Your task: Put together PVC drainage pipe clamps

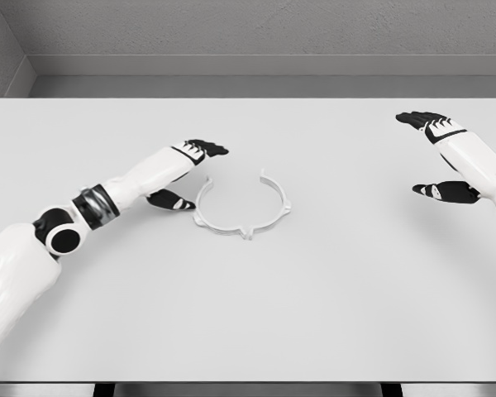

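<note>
A thin white pipe clamp ring (241, 229) lies flat on the white table (256, 314), near the middle. It is an open loop with a gap at its far side and small tabs on its rim. My left hand (188, 172) hovers just left of the ring, fingers spread, thumb low near the ring's left edge, holding nothing. My right hand (440, 157) is far off at the right side of the table, fingers extended and thumb apart, also empty.
The table's far edge faces a grey wall (256, 33). Its front edge runs along the bottom of the view.
</note>
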{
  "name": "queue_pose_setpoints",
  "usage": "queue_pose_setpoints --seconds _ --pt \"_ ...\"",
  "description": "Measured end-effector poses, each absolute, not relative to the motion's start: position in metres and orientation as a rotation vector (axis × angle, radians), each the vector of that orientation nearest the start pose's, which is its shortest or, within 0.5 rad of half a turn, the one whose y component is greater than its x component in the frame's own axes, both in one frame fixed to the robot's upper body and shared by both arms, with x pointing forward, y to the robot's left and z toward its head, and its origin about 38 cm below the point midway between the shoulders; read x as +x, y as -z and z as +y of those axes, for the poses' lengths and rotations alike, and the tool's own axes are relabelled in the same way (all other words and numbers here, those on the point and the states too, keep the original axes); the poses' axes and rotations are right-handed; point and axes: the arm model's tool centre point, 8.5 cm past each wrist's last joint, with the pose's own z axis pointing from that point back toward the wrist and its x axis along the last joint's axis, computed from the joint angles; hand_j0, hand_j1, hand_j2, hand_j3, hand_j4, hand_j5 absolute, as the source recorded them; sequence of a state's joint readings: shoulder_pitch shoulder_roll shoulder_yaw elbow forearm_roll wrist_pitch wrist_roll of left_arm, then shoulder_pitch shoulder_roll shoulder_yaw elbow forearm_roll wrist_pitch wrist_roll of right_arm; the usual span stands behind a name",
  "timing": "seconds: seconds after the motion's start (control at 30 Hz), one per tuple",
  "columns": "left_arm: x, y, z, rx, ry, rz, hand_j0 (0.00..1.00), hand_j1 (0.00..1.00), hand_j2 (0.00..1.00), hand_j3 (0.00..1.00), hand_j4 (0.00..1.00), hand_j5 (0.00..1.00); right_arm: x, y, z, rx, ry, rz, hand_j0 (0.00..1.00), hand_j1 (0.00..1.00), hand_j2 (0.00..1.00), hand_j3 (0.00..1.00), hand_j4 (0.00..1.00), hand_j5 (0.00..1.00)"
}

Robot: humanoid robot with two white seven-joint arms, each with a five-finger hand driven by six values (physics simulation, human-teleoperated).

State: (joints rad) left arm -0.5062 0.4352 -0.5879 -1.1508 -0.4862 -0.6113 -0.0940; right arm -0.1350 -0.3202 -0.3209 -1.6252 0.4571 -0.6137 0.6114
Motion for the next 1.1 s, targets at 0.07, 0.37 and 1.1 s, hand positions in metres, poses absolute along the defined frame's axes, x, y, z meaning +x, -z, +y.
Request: queue_pose_setpoints --seconds 0.07,0.37,1.1 --pt "0.447 -0.106 0.213 0.249 1.561 -1.787 1.0 1.0 1.0 1.0 1.0 1.0 0.369 -0.194 -0.359 -0.58 -1.284 -1.776 1.0 1.0 1.0 1.0 1.0 1.0" --pt "0.449 -0.109 0.21 0.248 1.552 -1.799 1.0 1.0 1.0 1.0 1.0 1.0 0.37 -0.195 -0.354 -0.57 -1.293 -1.787 1.0 1.0 1.0 1.0 1.0 1.0" --pt "0.433 -0.117 0.227 0.263 1.624 -1.796 1.0 1.0 1.0 1.0 1.0 1.0 0.377 -0.203 -0.346 -0.57 -1.303 -1.812 1.0 1.0 1.0 1.0 1.0 1.0"
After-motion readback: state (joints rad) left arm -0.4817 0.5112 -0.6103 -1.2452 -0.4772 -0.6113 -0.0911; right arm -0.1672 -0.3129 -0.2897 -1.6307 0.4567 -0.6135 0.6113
